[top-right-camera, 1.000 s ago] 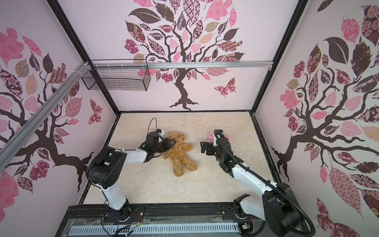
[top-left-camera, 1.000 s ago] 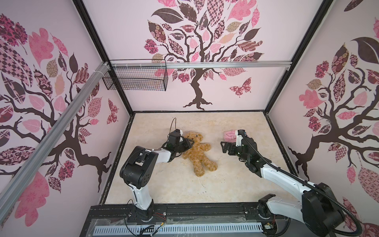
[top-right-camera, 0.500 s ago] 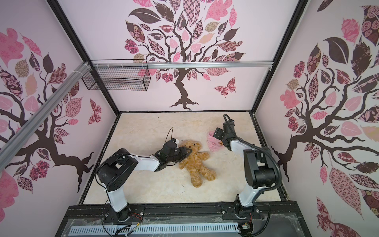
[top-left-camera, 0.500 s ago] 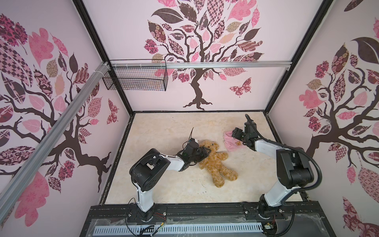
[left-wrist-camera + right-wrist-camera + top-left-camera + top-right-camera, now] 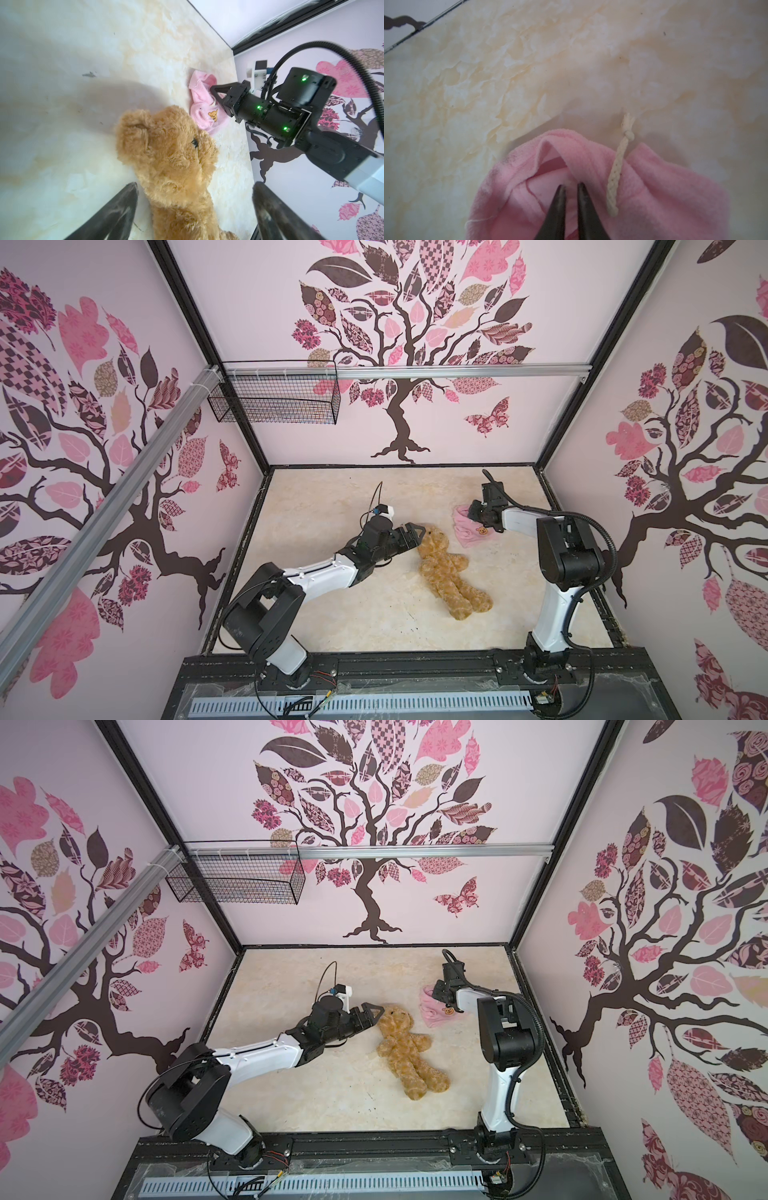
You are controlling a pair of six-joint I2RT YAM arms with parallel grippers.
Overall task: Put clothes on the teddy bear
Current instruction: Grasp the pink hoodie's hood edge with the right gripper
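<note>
The teddy bear (image 5: 446, 568) (image 5: 405, 1048) is seen stretched out flat on the marbled counter (image 5: 332, 497), near its middle. The head is turned to the left arm and the legs are angled toward the front right.

The left end effector (image 5: 419, 536) is held raised at the bear's head, released and spread wide. In the left wrist view (image 5: 193, 187) one dark finger (image 5: 122, 207) is seen on each side of the shaggy body (image 5: 172, 158), and nothing is gripped.

Over on the right, a small pink fleece top (image 5: 471, 531) (image 5: 434, 1013) is lying crumpled, just beyond the bear's head and apart from it. An orange bear-face emblem (image 5: 213, 115) is shown on its front.

The right end effector (image 5: 473, 512) is brought down on that top's far edge. In the right wrist view it (image 5: 571, 185) is clenched. The tips are nearly together and a thin fold of pink fabric (image 5: 654, 187) is pinched at the garment's opening.

A cream drawstring cord (image 5: 618, 172) with a knotted end is draped across the fleece beside the fingers.
</note>
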